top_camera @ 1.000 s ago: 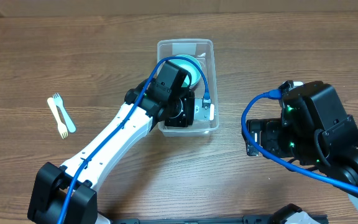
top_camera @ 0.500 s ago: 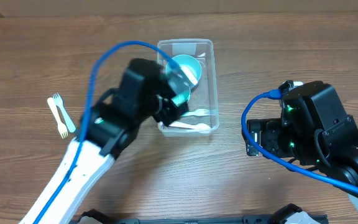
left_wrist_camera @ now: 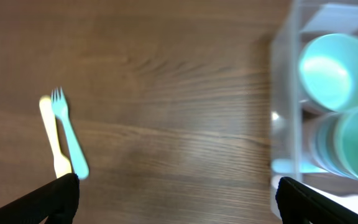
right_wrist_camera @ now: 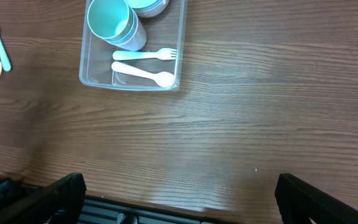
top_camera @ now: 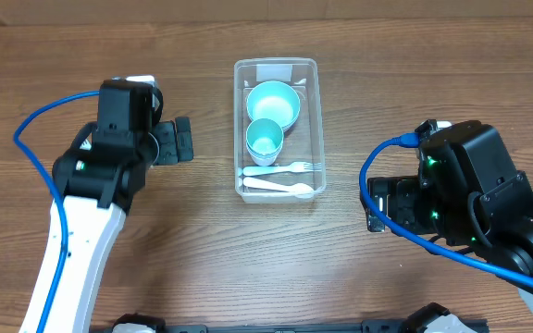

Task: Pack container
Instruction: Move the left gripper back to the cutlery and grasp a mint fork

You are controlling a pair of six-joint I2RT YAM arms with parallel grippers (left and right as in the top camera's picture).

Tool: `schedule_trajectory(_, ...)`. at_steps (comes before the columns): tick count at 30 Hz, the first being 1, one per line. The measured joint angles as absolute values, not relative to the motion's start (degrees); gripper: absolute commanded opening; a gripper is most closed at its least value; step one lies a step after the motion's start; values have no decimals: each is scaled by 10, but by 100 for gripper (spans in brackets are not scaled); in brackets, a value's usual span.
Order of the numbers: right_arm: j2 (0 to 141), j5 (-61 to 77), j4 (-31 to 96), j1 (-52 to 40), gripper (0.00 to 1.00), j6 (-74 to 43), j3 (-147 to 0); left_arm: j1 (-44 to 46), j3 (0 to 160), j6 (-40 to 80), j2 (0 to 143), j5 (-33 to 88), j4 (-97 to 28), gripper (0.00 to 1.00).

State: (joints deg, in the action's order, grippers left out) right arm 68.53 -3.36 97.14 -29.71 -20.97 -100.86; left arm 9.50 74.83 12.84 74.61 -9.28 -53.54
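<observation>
Container (top_camera: 320, 129): clear bin at mid-bench, between the two arms. It holds a teal bowl (top_camera: 274, 104) at the far end, a teal cup (top_camera: 265, 140) beside it, and a white fork (top_camera: 290, 167) and white spoon (top_camera: 280, 186) laid across the near end.

Left hand (top_camera: 179, 141): jaws spread fully, nothing held, positioned left of the container and apart from it.
Right hand (right_wrist_camera: 179, 202): jaws likewise wide, empty, parked well to the right.

Outstanding: a teal fork (left_wrist_camera: 69, 137) and a pale utensil (left_wrist_camera: 53, 140), type not discernible, lie side by side on the bench (top_camera: 415, 83) to the left. They appear to touch near the teal fork's tines.

Step judged in hand: pickup of this cutlery by the left hand.

Notes for execution:
- One piece is to be taken at a time.
- The jaws are to be set across the handle, not along it.
- The fingertips must be brought right down to the bench, as the pieces lie flat.
- Release is best made over the near end, clear of the cup and the wall.
</observation>
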Motion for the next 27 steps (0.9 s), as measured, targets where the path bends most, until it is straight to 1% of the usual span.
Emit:
schedule_trajectory(3, 685, -34, 972, -297, 100, -209, -1009, 65, 748, 167, 796, -75, -533, 100)
schedule_trajectory(7, 685, -34, 971, -297, 100, -209, -1009, 43, 748, 185, 810, -41, -527, 100)
schedule_trajectory(11, 685, -34, 972, -297, 100, -210, -1009, 33, 746, 195, 820, -41, -475, 100)
schedule_trajectory(13, 685, -34, 971, -297, 100, -210, -1009, 10, 743, 199, 872, -39, -451, 100)
schedule_trajectory(23, 685, -34, 972, -297, 100, -209, -1009, -1, 742, 198, 967, -37, -409, 100)
schedule_trajectory(27, 685, -34, 971, -297, 100, -209, -1009, -16, 742, 235, 986, -67, -420, 100)
